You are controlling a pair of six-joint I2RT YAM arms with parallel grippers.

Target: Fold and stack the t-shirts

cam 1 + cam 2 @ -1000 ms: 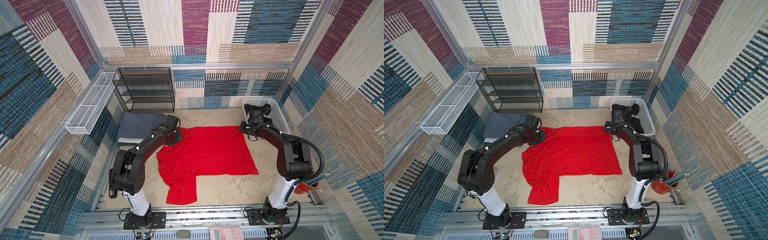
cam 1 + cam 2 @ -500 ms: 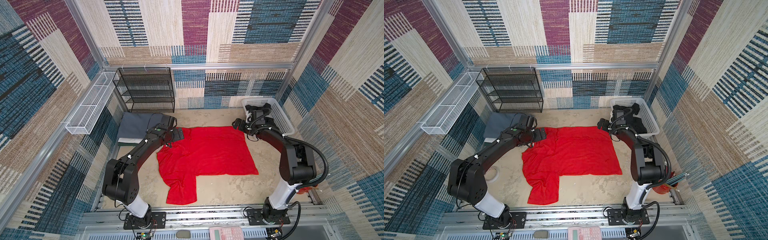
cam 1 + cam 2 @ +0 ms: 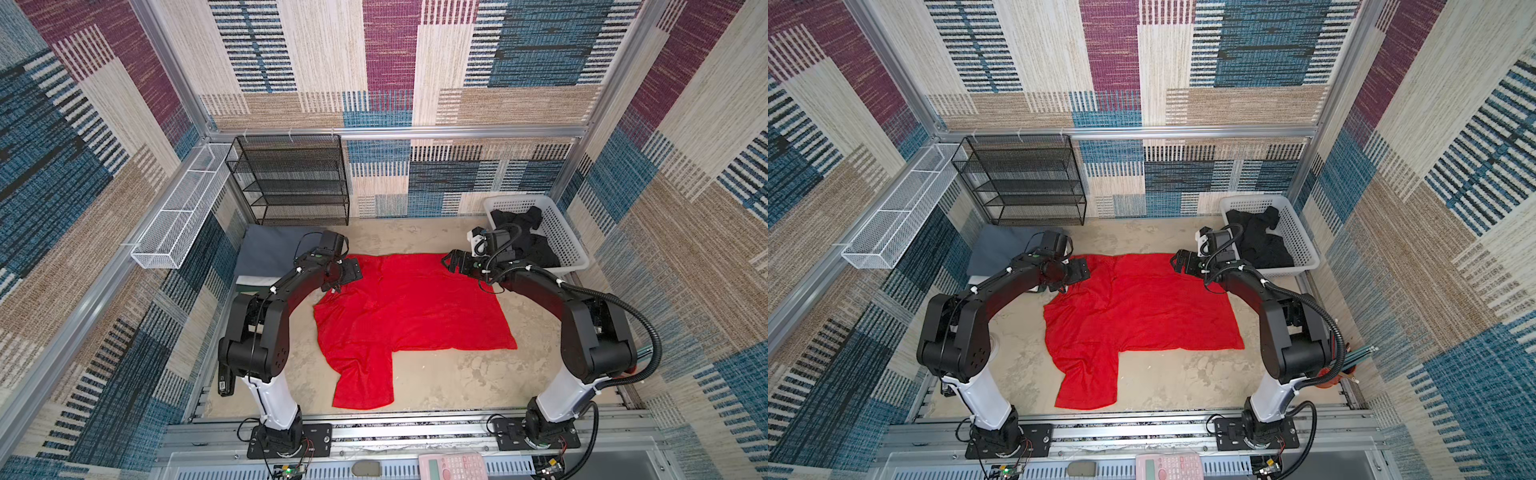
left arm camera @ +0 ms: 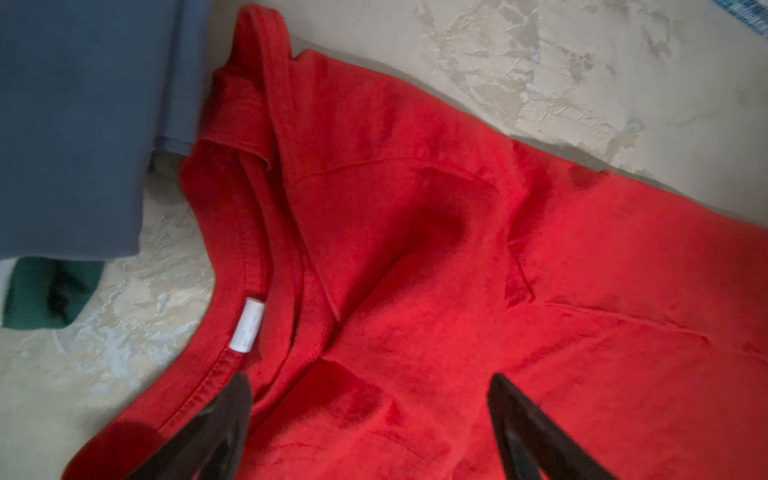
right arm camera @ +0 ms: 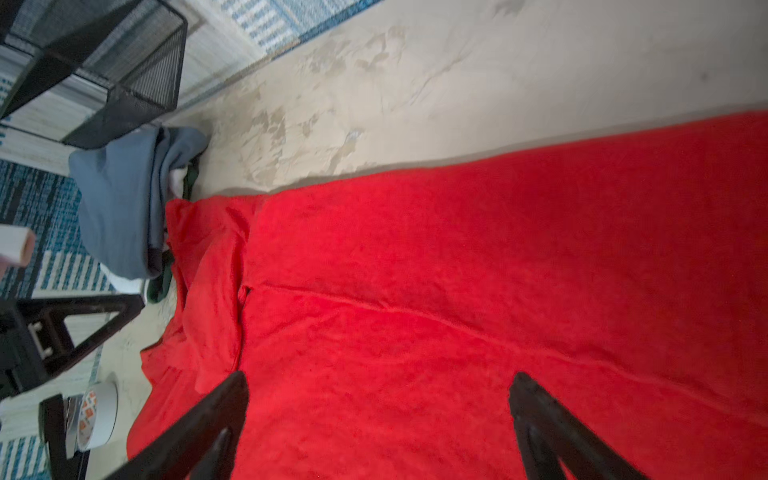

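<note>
Folding of the red shirt (image 3: 411,316) is the step you are in, and by my reading it is early. The shirt lies spread across the middle of the table (image 3: 449,386), with its collar and white label (image 4: 248,326) toward the left arm and its hem toward the right. Its far edge is straight, while 1 sleeve sprawls loose toward the table's near edge. Both arms reach out low over that far edge, elbows bent and wrists pitched down. The left gripper (image 3: 352,270) hangs over the collar corner, and the right gripper (image 3: 449,262) hangs over the far hem corner, near the basket (image 3: 575,249). In each wrist view the fingers (image 4: 226,415) stand spread above the cloth with nothing between them, so neither gripper holds anything (the same shows in both top views). The next move, I judge, calls for you to keep both arms at the far edge, pinch the collar corner and the far hem corner, and fold them in so the body becomes 1 neat strip. Take care at the collar corner, where the cloth is bunched in layers. The stack sits at the far left corner, just beside the collar, with a grey shirt (image 3: 270,255) on top and a green shirt (image 4: 45,295) peeking out beneath. A black shirt (image 3: 530,245) lies in the basket.
</note>
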